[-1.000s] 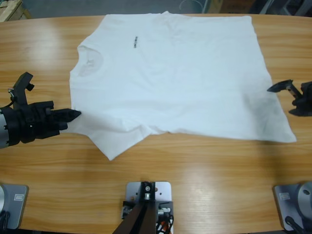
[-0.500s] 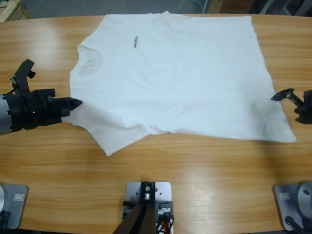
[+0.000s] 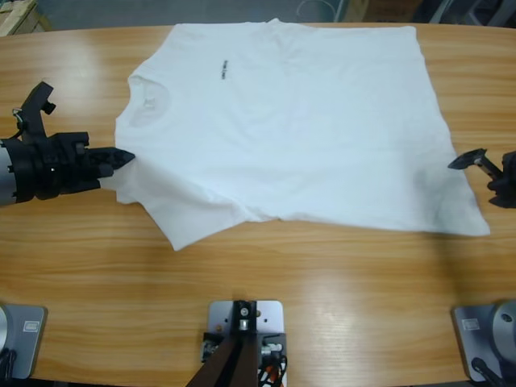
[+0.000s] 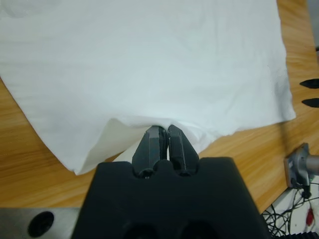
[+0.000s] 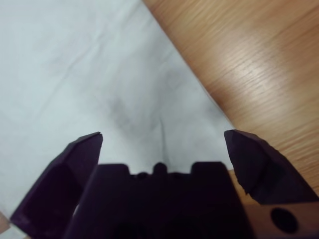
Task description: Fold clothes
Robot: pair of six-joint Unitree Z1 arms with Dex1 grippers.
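Note:
The clothes are one white T-shirt (image 3: 290, 129) lying flat on the wooden table (image 3: 322, 306), neck (image 3: 149, 101) to the left, with a small dark mark (image 3: 223, 72) on the chest. My left gripper (image 3: 125, 157) is shut on the shirt's left sleeve edge. In the left wrist view the jaws (image 4: 164, 130) pinch a raised fold of the white cloth (image 4: 149, 59). My right gripper (image 3: 472, 176) stands open at the shirt's hem on the right. In the right wrist view its jaws (image 5: 163, 135) are spread wide just over the cloth (image 5: 89, 74) near its edge.
Bare wood (image 3: 72, 266) runs along the near side of the table and to the left of the shirt. The shirt's far edge lies close to the table's back edge (image 3: 97, 32). The right gripper's tips (image 4: 310, 93) show at the left wrist view's right edge.
My left gripper has moved toward the table's far side with the sleeve in it, pulling the near sleeve corner along. The right gripper drew slightly back to the right.

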